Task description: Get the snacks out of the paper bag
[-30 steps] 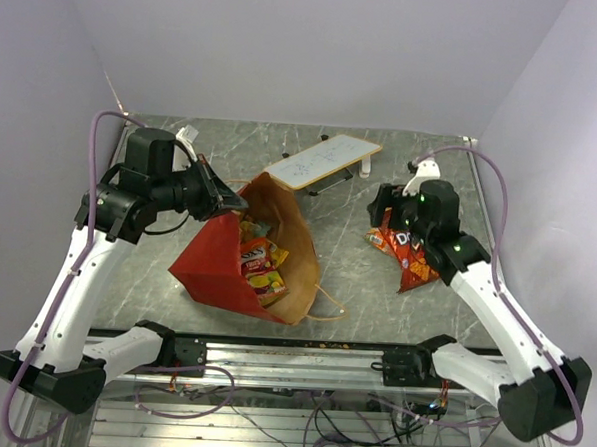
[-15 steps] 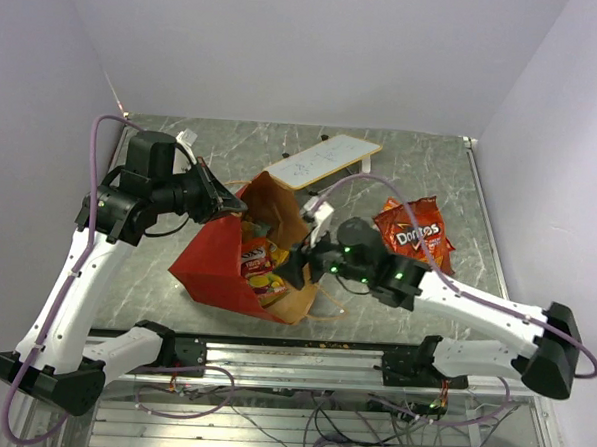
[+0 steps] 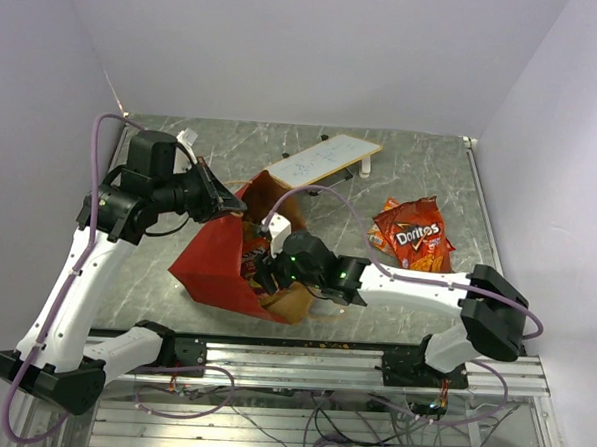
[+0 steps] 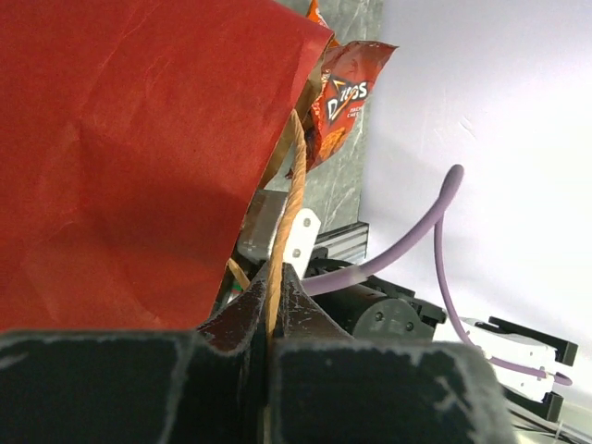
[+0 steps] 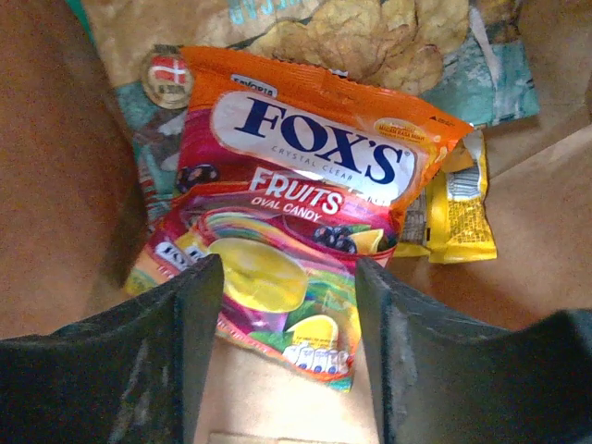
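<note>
The paper bag (image 3: 211,264), red outside and brown inside, lies on its side with its mouth facing right. My left gripper (image 3: 230,202) is shut on the bag's string handle (image 4: 287,222) at the upper rim and holds the mouth open. My right gripper (image 3: 266,272) is open, inside the bag mouth. In the right wrist view its fingers (image 5: 199,314) straddle the lower end of a multicoloured Fox's candy pack (image 5: 296,203) without touching it. A yellow packet (image 5: 458,208) and a teal-gold chip bag (image 5: 370,37) lie beside it. A red Doritos bag (image 3: 413,235) lies on the table to the right.
A flat white tan-edged board (image 3: 322,160) lies at the back behind the bag. The bag's brown inner walls (image 5: 55,185) close in on both sides of my right gripper. A second string handle (image 3: 326,307) trails by the near table edge.
My right arm has swung left from the Doritos bag, which stays on the table, and reached into the paper bag's mouth. The left gripper keeps holding the handle.
</note>
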